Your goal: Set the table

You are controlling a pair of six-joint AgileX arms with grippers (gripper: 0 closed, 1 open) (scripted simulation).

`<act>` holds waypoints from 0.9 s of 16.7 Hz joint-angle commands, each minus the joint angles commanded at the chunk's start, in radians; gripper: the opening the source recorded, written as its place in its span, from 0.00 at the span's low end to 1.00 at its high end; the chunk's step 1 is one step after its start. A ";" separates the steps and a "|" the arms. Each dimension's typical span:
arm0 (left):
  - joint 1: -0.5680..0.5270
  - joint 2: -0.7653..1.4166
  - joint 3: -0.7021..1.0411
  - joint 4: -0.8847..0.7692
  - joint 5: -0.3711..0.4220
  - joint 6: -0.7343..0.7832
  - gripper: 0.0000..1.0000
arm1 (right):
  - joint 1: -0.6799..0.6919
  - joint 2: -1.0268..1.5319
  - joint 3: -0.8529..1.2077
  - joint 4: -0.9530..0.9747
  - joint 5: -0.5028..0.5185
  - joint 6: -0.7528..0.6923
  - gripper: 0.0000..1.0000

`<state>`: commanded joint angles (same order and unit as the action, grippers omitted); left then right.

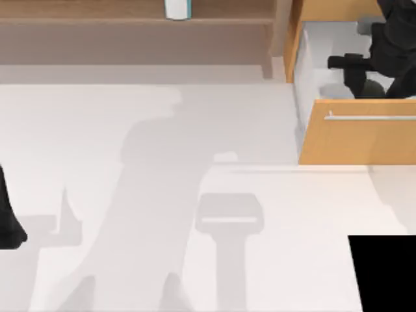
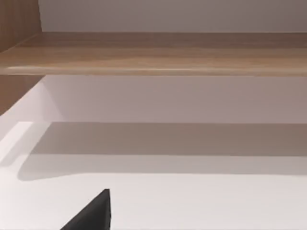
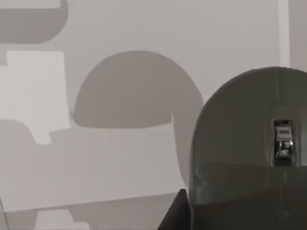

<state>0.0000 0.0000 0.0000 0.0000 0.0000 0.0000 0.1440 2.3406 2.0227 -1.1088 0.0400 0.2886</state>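
The white table [image 1: 130, 195] spreads across the top view and carries only shadows. At the back right, my right gripper [image 1: 351, 68] reaches down into the open drawer [image 1: 305, 65] of the orange-wood cabinet. The right wrist view shows a grey rounded object with a small metal wheel, like a computer mouse [image 3: 249, 153], held in my right gripper above the pale drawer floor. My left arm [image 1: 8, 224] stays parked at the table's left edge. A dark tip of my left gripper [image 2: 93, 213] hangs above the white table [image 2: 192, 201] and faces the shelf.
The drawer's front panel with a silver bar handle [image 1: 367, 117] juts out over the table's right side. A brown wooden shelf [image 1: 130, 26] runs along the back, with a white and teal cup [image 1: 177, 9] on it. A black rectangle [image 1: 383, 273] lies at the front right.
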 joint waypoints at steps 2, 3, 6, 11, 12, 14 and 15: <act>0.000 0.000 0.000 0.000 0.000 0.000 1.00 | 0.004 -0.074 -0.041 0.019 0.002 -0.005 0.00; 0.000 0.000 0.000 0.000 0.000 0.000 1.00 | 0.006 -0.117 -0.062 0.032 0.003 -0.006 0.00; 0.000 0.000 0.000 0.000 0.000 0.000 1.00 | 0.020 -0.258 -0.132 0.086 0.002 -0.011 0.00; 0.000 0.000 0.000 0.000 0.000 0.000 1.00 | 0.062 -0.494 -0.316 0.170 -0.003 -0.011 0.00; 0.000 0.000 0.000 0.000 0.000 0.000 1.00 | 0.072 -0.537 -0.364 0.184 -0.004 -0.009 0.00; 0.000 0.000 0.000 0.000 0.000 0.000 1.00 | 0.093 -0.620 -0.467 0.209 -0.007 -0.006 0.00; 0.000 0.000 0.000 0.000 0.000 0.000 1.00 | 0.104 -0.658 -0.522 0.220 -0.008 -0.003 0.00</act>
<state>0.0000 0.0000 0.0000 0.0000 0.0000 0.0000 0.2482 1.6826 1.5011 -0.8883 0.0315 0.2856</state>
